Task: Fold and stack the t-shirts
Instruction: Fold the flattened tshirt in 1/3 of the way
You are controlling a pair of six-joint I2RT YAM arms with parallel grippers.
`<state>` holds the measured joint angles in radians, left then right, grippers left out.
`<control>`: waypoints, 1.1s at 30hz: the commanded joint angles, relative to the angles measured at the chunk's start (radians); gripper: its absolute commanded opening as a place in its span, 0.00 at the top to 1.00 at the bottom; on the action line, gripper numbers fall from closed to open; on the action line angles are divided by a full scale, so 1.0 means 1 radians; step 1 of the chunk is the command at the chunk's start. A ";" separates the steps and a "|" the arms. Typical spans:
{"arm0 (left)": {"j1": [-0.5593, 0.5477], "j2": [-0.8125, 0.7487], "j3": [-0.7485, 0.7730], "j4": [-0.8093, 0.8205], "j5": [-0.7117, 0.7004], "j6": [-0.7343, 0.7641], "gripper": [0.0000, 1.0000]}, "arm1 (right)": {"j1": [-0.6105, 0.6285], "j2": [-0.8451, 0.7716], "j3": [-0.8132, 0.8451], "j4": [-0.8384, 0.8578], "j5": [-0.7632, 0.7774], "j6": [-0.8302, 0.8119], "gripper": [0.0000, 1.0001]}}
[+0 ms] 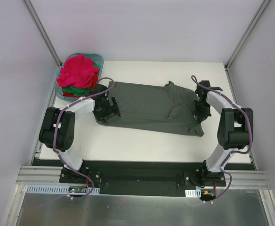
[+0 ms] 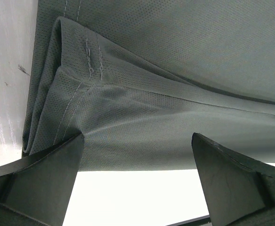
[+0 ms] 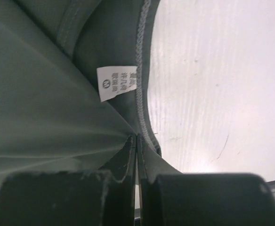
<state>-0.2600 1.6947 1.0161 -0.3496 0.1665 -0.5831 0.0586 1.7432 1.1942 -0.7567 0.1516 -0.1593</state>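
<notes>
Though left hand [image 2: 137, 136] gapes, right hand [image 3: 136, 139] grips t-shirt [image 1: 147, 106] collar [image 3: 141, 70] (grey).

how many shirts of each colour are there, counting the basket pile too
grey t-shirt: 1
pink-red t-shirt: 1
green t-shirt: 1
red t-shirt: 1
total: 4, taking each colour bunched in the basket as one shirt

white table [image 1: 142, 141], pale walls [image 1: 151, 28], metal posts [image 1: 43, 32].
</notes>
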 commanded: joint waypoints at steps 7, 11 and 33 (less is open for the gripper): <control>0.015 0.026 -0.030 -0.049 -0.016 0.029 0.01 | 0.012 0.018 0.015 0.105 -0.042 -0.083 0.94; 0.015 0.016 -0.031 -0.051 -0.015 0.032 0.01 | 0.015 0.015 0.036 0.059 -0.008 -0.068 0.68; -0.004 -0.029 0.053 -0.045 -0.021 -0.058 0.01 | 0.054 -0.225 -0.235 0.109 -0.237 0.250 0.04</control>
<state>-0.2607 1.6165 1.0309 -0.3817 0.1638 -0.6361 0.1471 1.4479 0.9775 -0.6525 -0.1040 0.0395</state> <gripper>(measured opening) 0.990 0.958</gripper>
